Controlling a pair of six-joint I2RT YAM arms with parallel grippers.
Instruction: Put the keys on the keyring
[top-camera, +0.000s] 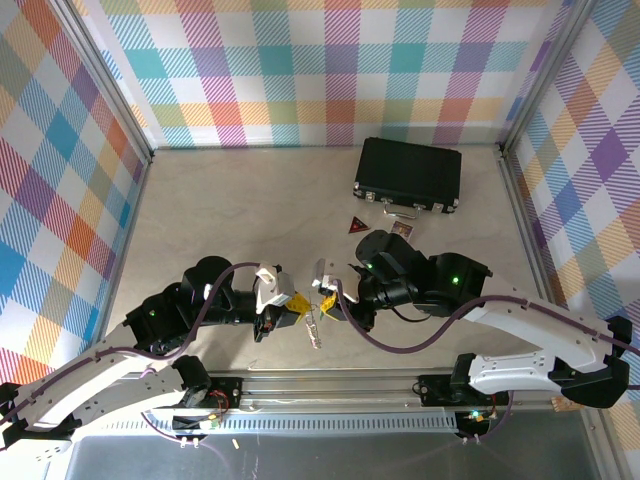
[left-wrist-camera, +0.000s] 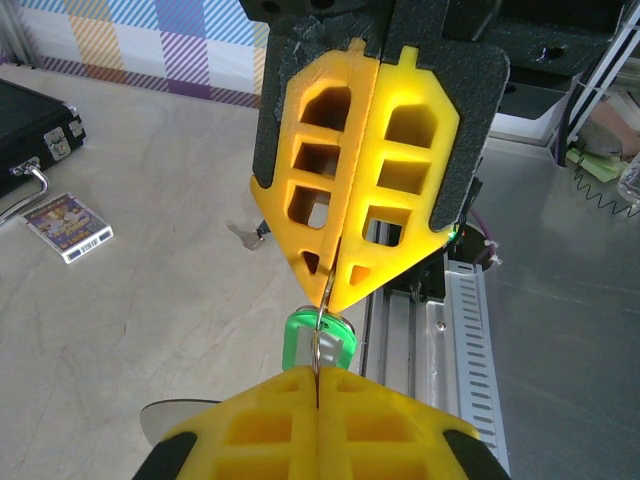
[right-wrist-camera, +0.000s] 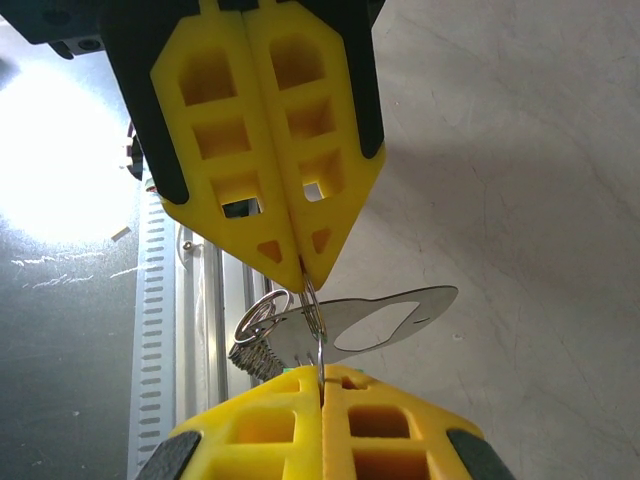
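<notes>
Both pincers are closed tight, nose to nose above the near table edge. The left gripper (left-wrist-camera: 316, 385) and right gripper (right-wrist-camera: 322, 378) each nip the thin wire of the keyring (right-wrist-camera: 318, 325), held in the air between them. The green-headed key (left-wrist-camera: 318, 345) hangs right at that wire; can't tell if it's fully threaded on. Step in hand looks like working the key round the coil. I'd use one side as anchor and move the other in small arcs along the wire. No pulling apart, or the ring slips off those flat tips. Left wrist view gives the green head plus a small metal piece (left-wrist-camera: 245, 237) lying on the table (left-wrist-camera: 150, 300), maybe the second key, too small to call. Right wrist view gives the ring's coil, key teeth (right-wrist-camera: 255, 358) and a flat cut-out metal tag (right-wrist-camera: 395, 318) beside it.
</notes>
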